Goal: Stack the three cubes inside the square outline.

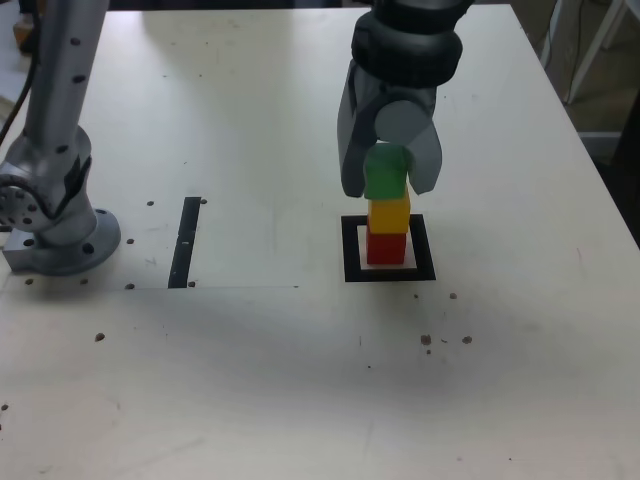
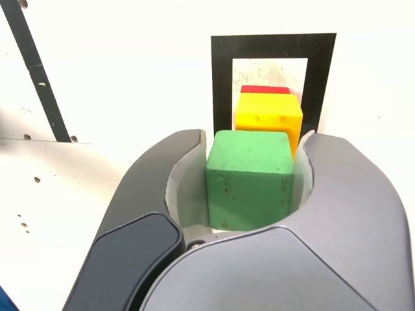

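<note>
A red cube (image 1: 386, 248) stands inside the black square outline (image 1: 351, 252) with a yellow cube (image 1: 389, 215) stacked on top of it. Directly above the yellow one is a green cube (image 1: 384, 173), and my gripper (image 1: 388, 178) is shut on it from both sides. I cannot tell whether the green cube rests on the yellow one or hangs just over it. From the wrist, the green cube (image 2: 249, 179) sits between the grey jaws of my gripper (image 2: 249, 188), with the yellow cube (image 2: 268, 115), a strip of the red cube (image 2: 264, 89) and the square outline (image 2: 222, 84) beyond it.
A thin black strip (image 1: 185, 243) lies on the white table at the exterior view's left, also seen as the strip (image 2: 35, 74) from the wrist. The arm's grey base (image 1: 55, 215) stands at the far left. Small dark specks (image 1: 427, 340) dot the tabletop.
</note>
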Controlling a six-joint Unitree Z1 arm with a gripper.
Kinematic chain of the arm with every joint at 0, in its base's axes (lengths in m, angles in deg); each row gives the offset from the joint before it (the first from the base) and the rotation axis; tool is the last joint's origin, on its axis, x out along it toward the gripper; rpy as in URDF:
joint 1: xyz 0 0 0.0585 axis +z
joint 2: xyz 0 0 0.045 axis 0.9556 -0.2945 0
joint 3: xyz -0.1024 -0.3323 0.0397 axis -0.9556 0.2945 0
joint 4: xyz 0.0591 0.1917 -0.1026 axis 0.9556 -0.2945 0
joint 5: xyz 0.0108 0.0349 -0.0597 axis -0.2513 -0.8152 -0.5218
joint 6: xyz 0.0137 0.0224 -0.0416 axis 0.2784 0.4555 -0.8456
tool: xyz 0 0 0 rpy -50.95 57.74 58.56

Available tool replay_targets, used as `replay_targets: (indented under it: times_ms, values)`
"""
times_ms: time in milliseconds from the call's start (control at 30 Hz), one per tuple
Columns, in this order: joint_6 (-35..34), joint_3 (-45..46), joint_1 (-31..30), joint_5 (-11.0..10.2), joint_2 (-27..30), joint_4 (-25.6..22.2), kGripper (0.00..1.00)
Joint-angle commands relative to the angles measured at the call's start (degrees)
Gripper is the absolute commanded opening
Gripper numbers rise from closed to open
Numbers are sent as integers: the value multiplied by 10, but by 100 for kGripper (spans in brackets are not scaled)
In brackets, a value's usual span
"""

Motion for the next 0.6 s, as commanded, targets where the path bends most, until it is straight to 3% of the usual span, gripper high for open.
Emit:
replay_targets:
  times_ms: [0, 367, 567]
  values:
    - [1, 1, 1, -1, -3, 3, 35]
    - [2, 11, 4, -4, 1, 8, 43]
    - [2, 19, 4, 0, 4, 13, 76]
